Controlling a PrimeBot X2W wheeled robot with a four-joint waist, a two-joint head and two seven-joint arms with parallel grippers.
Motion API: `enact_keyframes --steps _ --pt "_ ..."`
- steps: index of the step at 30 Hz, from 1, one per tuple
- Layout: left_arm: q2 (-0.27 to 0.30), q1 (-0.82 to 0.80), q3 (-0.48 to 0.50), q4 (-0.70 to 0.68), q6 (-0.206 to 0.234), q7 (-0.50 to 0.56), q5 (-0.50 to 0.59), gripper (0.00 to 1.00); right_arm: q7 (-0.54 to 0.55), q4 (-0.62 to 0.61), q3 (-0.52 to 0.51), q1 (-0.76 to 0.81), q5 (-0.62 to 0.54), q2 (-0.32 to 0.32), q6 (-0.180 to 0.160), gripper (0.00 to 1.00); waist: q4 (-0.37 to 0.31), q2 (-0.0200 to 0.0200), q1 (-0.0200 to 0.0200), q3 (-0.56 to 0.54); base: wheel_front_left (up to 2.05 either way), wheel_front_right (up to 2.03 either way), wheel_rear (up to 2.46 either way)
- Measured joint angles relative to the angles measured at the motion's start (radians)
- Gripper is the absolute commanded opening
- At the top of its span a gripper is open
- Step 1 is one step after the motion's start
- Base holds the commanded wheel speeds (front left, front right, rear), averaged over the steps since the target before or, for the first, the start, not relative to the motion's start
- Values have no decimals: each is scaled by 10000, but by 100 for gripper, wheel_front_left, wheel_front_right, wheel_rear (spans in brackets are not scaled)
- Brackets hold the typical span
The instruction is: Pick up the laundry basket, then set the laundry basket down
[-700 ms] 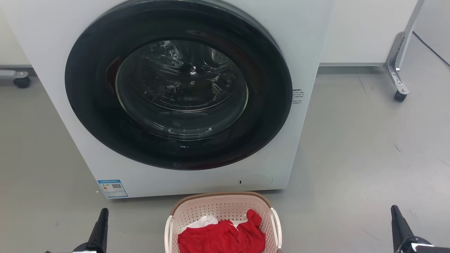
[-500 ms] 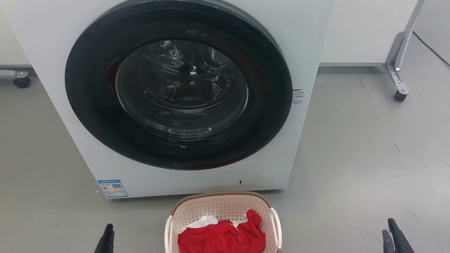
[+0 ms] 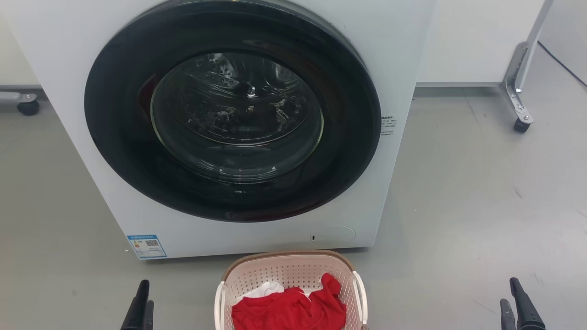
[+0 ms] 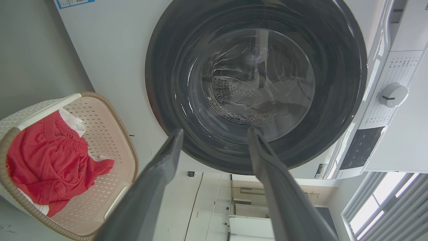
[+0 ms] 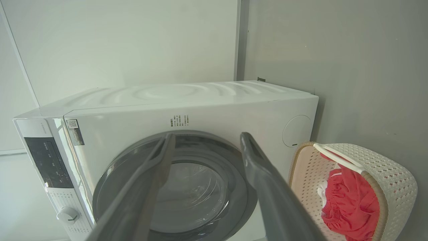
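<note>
The laundry basket (image 3: pixel 289 272) stands on the grey floor just in front of the washing machine, at the bottom middle of the head view. It holds red clothing (image 3: pixel 289 309) and a bit of white cloth. My left gripper (image 3: pixel 146 295) is to its left and my right gripper (image 3: pixel 511 295) far to its right, both apart from it. In the left wrist view the left gripper (image 4: pixel 215 132) is open and empty, with the basket (image 4: pixel 100 127) off to the side. The right gripper (image 5: pixel 208 135) is also open and empty, beside the basket (image 5: pixel 391 164).
A white front-loading washing machine (image 3: pixel 238 128) with its dark round door shut stands right behind the basket. A metal frame leg on a caster (image 3: pixel 520 119) is at the far right, another caster (image 3: pixel 27 106) at the far left. Bare floor lies on both sides.
Both grippers have sunk toward the bottom edge of the head view and turned so that both fingers of each show. The basket has not moved.
</note>
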Motion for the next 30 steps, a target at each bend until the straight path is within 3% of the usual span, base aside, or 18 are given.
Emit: enact_keyframes --steps 11,21,30 --pt "113 -204 -399 -77 0 -472 777 100 -485 -127 320 -44 -859 -186 0 100 3 0 0 -16 0 0 0" --pt "247 -398 -598 -184 378 -855 2585 100 -941 -184 859 -190 -2483 -608 -21 100 15 0 -1 -32 0 0 0" --pt "362 -490 -901 -408 708 -1166 4090 100 -1289 -328 1492 -283 -4439 -1097 -527 100 9 0 -1 -74 0 0 0"
